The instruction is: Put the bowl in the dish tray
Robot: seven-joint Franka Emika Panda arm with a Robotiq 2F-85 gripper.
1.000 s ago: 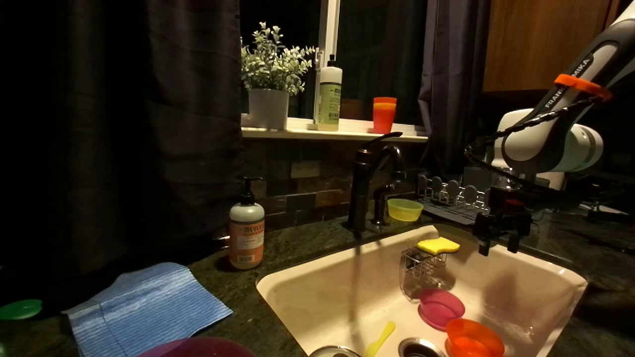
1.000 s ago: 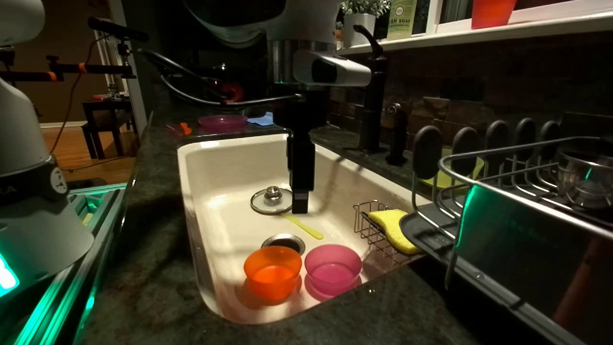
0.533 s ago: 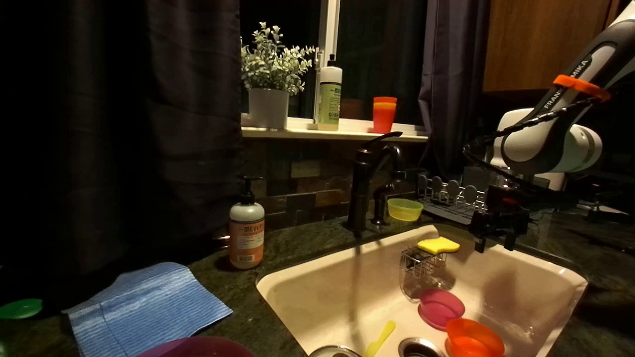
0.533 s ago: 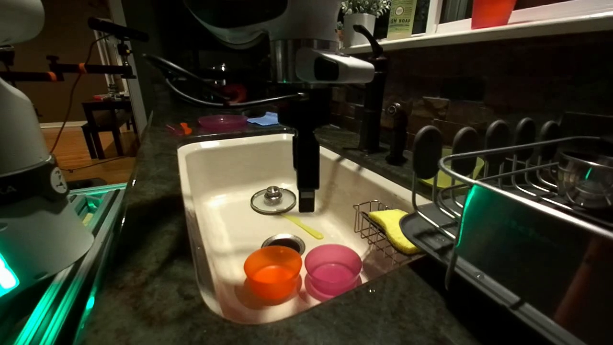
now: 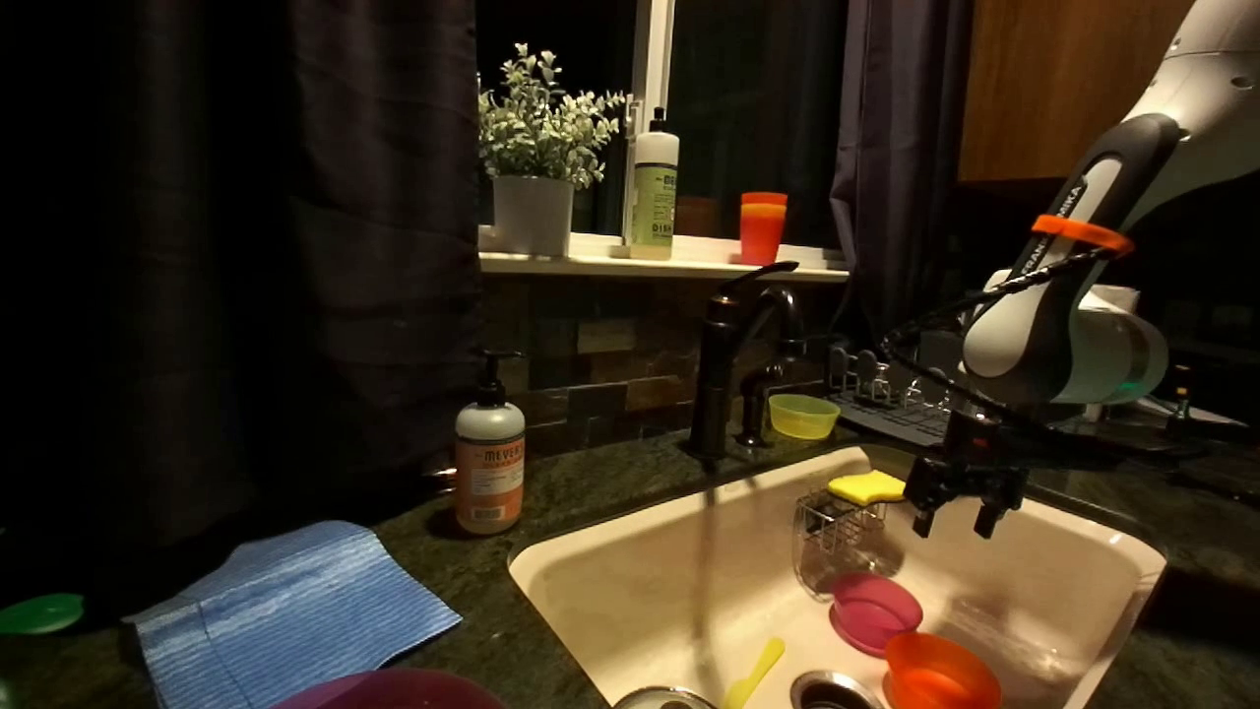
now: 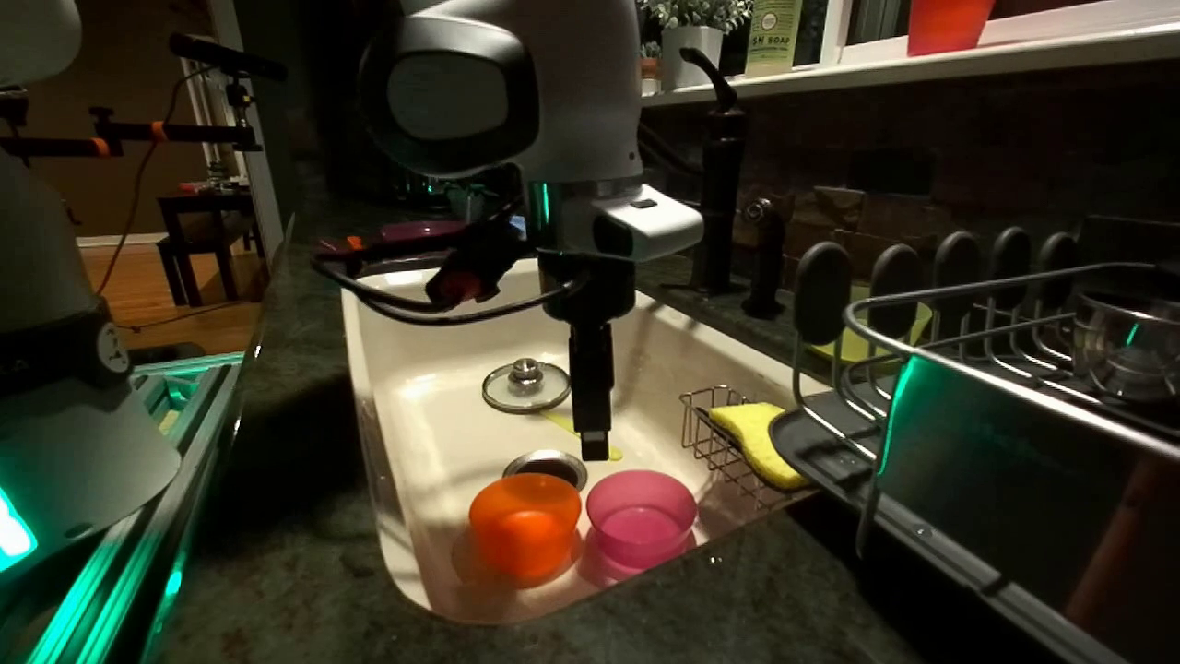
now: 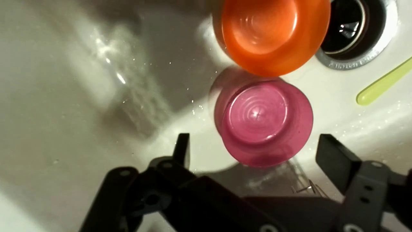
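The pink bowl [image 6: 643, 522] stands upright in the cream sink, beside the orange bowl; it also shows in an exterior view [image 5: 876, 614] and in the wrist view [image 7: 257, 112]. My gripper [image 5: 953, 528] is open and empty, pointing down above the sink. In an exterior view the gripper [image 6: 595, 446] hangs above and behind the pink bowl, apart from it. In the wrist view the bowl lies below and just ahead of the gap between the spread fingers [image 7: 338, 161]. The dark grey dish tray [image 6: 830, 452] stands on the counter beside the sink; it also shows in an exterior view [image 5: 891, 423].
The orange bowl [image 6: 525, 527] sits close against the pink one. A wire caddy with a yellow sponge [image 6: 758, 447] hangs on the sink wall. The faucet [image 6: 721, 203] and yellow-green bowl [image 5: 804, 418] stand behind. A metal pot [image 6: 1126, 346] is in the tray.
My open gripper has come down lower over the sink, closer to the two bowls. In an exterior view it has also shifted left. The bowls have not moved.
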